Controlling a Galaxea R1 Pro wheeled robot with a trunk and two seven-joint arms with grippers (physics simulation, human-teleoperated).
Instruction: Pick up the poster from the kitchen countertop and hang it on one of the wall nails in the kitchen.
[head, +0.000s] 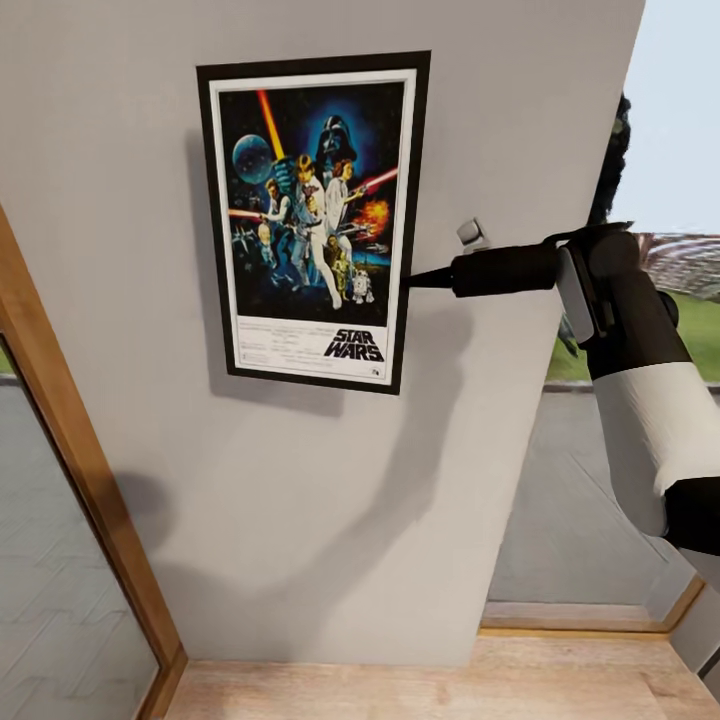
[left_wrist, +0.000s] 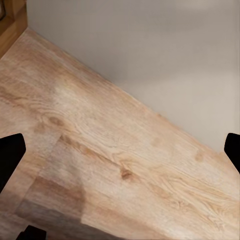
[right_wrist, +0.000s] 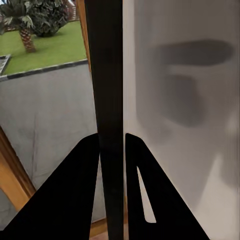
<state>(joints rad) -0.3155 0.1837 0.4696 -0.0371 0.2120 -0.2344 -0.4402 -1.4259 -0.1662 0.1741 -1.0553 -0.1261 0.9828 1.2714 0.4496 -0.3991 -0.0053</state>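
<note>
The Star Wars poster (head: 312, 220) stands upright against the light grey wall (head: 300, 480), slightly tilted, with its shadow on the wall behind it. My right gripper (head: 412, 280) reaches in from the right and is shut on the poster's right edge. In the right wrist view the poster's black frame (right_wrist: 107, 75) runs edge-on between the two dark fingers (right_wrist: 70, 195), which press on it from both sides. My left gripper (left_wrist: 120, 150) is open, its dark fingertips (left_wrist: 10, 155) far apart above the wooden floor. The nail is hidden.
A wood-framed glass door (head: 70, 420) borders the wall on the left. Right of the wall is a window (head: 600, 480) showing paving, grass and a palm (right_wrist: 22, 25). Pale wooden floor (left_wrist: 115, 170) meets the wall's base.
</note>
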